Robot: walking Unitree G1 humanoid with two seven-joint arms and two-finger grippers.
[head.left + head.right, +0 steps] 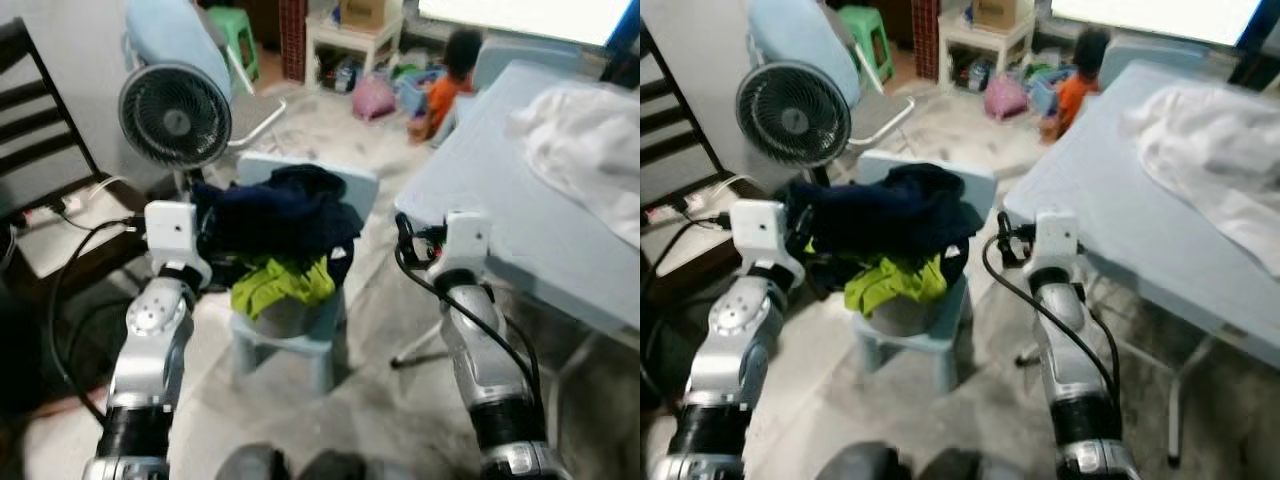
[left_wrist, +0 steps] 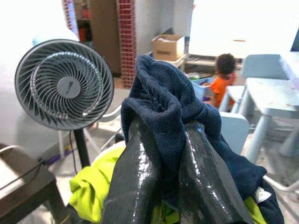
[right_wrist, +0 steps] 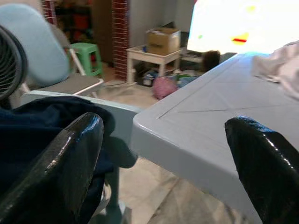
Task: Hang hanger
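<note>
Now your left end effector (image 2: 161, 182) pinches the navy garment (image 1: 280, 215) on the chair (image 1: 300, 330); right end effector (image 3: 163, 172) spread beside the desk (image 1: 500, 200).

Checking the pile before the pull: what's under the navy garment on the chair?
A lime-green garment pokes out below the navy garment, which the left gripper pinches. Anything deeper, hanger included, is covered.

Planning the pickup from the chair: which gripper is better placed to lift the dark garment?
Left. The left gripper is shut on the dark garment; the right gripper is open beside the table.
</note>
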